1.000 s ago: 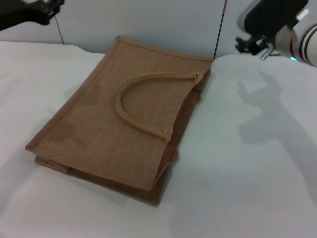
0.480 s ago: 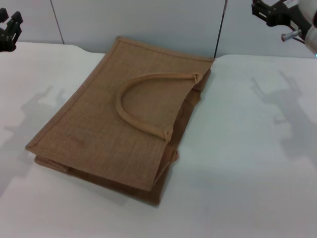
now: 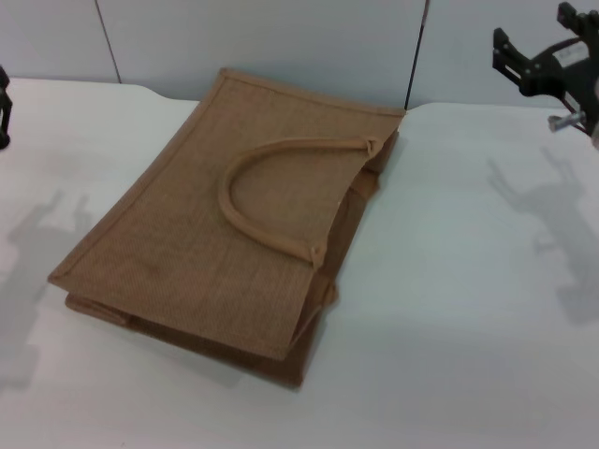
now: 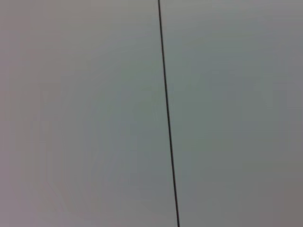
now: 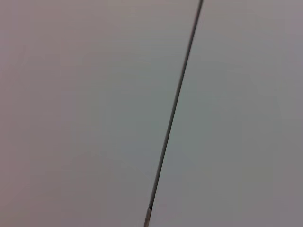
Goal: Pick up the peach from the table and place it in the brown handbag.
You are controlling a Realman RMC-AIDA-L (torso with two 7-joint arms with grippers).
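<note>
The brown handbag (image 3: 234, 220) lies flat on the white table (image 3: 468, 309), in the middle of the head view, with one arched strap handle (image 3: 257, 187) on top. The peach is not in view in any frame. My right gripper (image 3: 535, 49) hangs in the air at the far right, well above the table and to the right of the bag, open and empty. Only a dark sliver of my left gripper (image 3: 4, 108) shows at the left edge, far from the bag. Both wrist views show only a grey wall panel with a dark seam.
A grey panelled wall (image 3: 281, 37) stands behind the table. The table's back edge runs just behind the bag. Bare tabletop lies to the right of the bag and in front of it, with arm shadows (image 3: 552, 206) on it.
Both arms have swung outward. The left gripper has slid almost out of the left edge. The right gripper has moved up and right. The bag has not moved.
</note>
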